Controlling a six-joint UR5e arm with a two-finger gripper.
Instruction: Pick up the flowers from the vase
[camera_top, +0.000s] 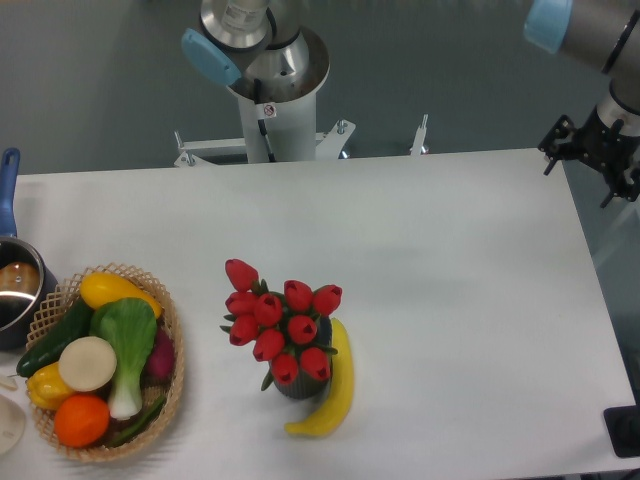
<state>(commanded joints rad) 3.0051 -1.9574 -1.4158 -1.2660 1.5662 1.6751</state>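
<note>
Overhead view of a white rectangular table (450, 260), read from the near edge to the far edge. Near edge, centre: a bunch of red tulip buds with green leaves, the flowers (280, 318), stands upright in a short dark grey ribbed vase (300, 383). The heads spread wider than the vase and hide most of its mouth, so only its near wall and right side show. The stems remain seated in the vase; the task's thing has not been lifted. A yellow curved banana (335, 395) lies on the table against the right side of the vase, curling under its near wall. This leaves the left and far sides of the bunch as the freer approaches, in my judgement.

Near left: a woven wicker basket (172, 350) holds mixed produce, well apart from the flowers. At the left edge, a steel pot with a blue handle (12, 290) is partly cut off by the frame.

Far edge, centre: the grey cylindrical robot base (270, 110) stands behind the table.

Far right corner: the black two-finger gripper (600, 160) hangs beyond the table's corner, well away from the flowers. It is small and partly cropped; its jaws stand wide open. A full reach across the table comes first.
</note>
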